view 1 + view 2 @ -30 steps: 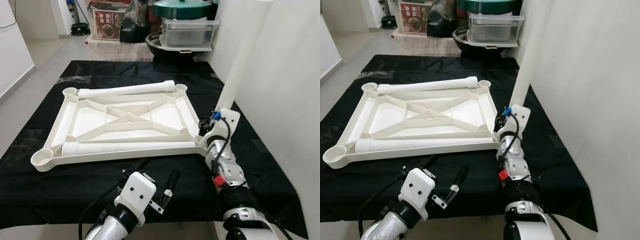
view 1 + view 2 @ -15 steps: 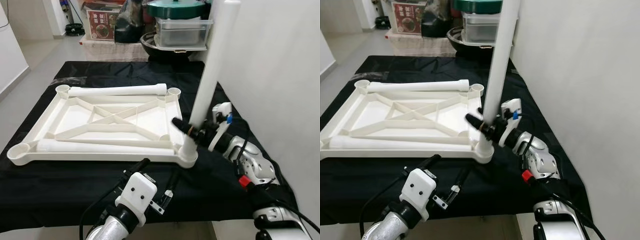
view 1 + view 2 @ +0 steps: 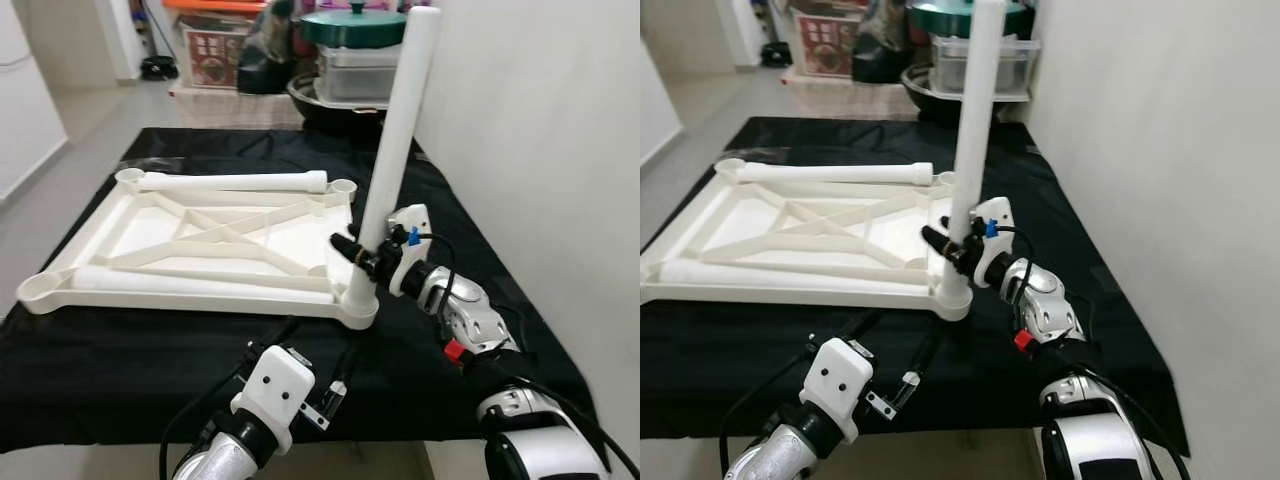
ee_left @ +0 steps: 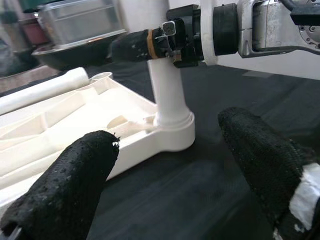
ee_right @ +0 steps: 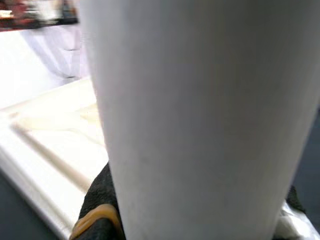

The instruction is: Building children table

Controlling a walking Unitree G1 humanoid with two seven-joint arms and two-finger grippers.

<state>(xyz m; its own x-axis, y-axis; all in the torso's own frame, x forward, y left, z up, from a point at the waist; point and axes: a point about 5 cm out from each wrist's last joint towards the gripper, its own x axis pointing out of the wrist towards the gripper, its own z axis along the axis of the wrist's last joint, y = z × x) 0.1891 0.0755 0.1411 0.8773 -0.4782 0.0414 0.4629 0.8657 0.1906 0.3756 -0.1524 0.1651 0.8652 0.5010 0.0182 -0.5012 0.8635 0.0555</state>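
A white plastic tabletop [image 3: 200, 245] lies upside down on the black cloth, with round sockets at its corners. A white table leg [image 3: 392, 160] stands upright in the near right socket [image 3: 357, 308]. My right gripper [image 3: 362, 257] is shut on this leg just above the socket; in the left wrist view the leg [image 4: 167, 95] rises from the socket with the black fingers [image 4: 140, 44] clamped around it. Two more legs lie on the tabletop, one along the far edge [image 3: 235, 182] and one along the near edge [image 3: 200, 284]. My left gripper [image 3: 315, 355] hovers open over the cloth in front of the tabletop.
The black cloth [image 3: 120, 360] covers a low table. A white wall [image 3: 540, 140] runs close along the right side. Behind the table stand a box [image 3: 215, 45], a dark bowl [image 3: 325, 98] and a clear container with a green lid [image 3: 360, 60]. Bare floor [image 3: 90, 110] lies at the far left.
The leg went from held beside the corner to standing upright in the near right socket, with my right gripper still shut on it. The camera has shifted. The left arm stayed put.
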